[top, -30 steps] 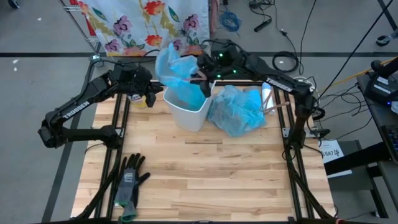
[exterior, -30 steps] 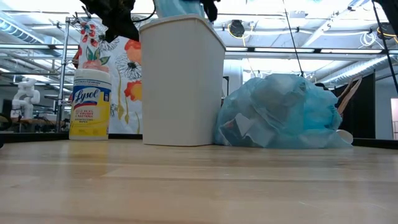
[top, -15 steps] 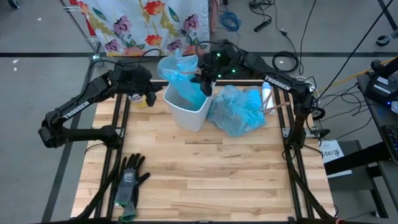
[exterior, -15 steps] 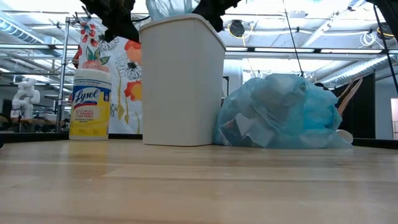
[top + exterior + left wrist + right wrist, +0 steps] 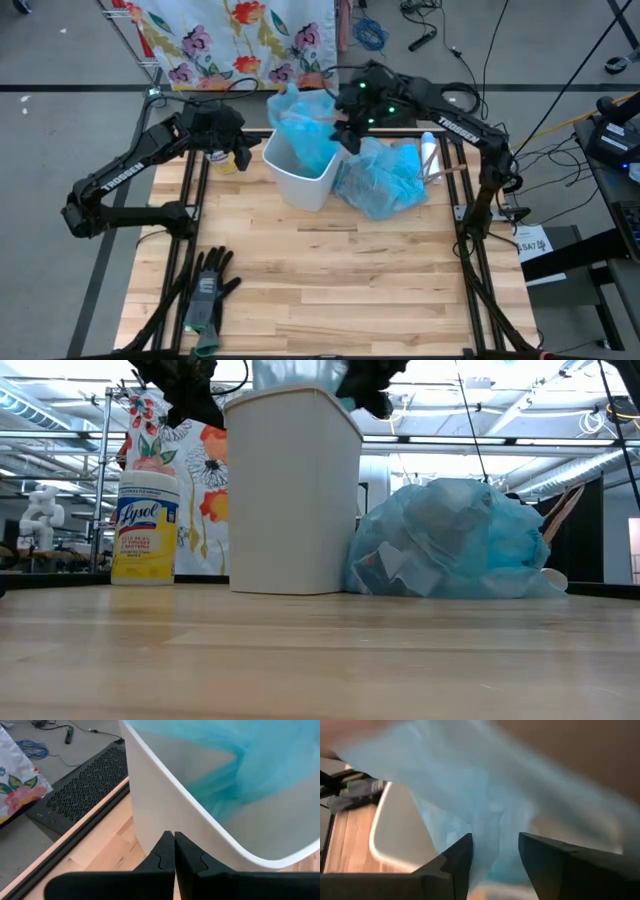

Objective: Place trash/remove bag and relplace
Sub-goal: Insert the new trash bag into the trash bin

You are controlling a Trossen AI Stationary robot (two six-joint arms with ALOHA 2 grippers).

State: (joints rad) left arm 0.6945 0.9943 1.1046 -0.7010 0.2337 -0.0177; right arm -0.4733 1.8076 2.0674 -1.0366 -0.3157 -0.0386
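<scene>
Trash: inside tied-off full blue bag (image 5: 382, 178), on table (image 5: 330, 280) near far edge, right of centre; scraps show through plastic in low view (image 5: 450, 540)
Full bag vs bin: just beside white bin (image 5: 300, 172), on its right side; looks touching at base in low view
Bin: white, upright, far edge of table, about centre (image 5: 292, 490)
New liner: thin blue bag (image 5: 305, 125) partly in bin, top bunched and sticking up above rim, not spread over rim; blue film seen inside bin wall in left wrist view (image 5: 250, 770)
Right gripper: (image 5: 350, 128) above far-right rim of bin, at liner; fingers (image 5: 455, 865) apart w/ blue film between them, can't tell if film is touched or pinched
Left gripper: (image 5: 240, 152) at left side of bin, beside its outer wall below rim; fingers (image 5: 162, 855) pressed together, nothing between, tips at or just off bin wall
Wipes canister: yellow Lysol tub (image 5: 145, 526), far-left of bin, under left arm
Gloves: black/grey pair (image 5: 208, 288) near-left part of table, well apart from bin
Floral cloth: on rack behind far edge (image 5: 235, 35)
</scene>
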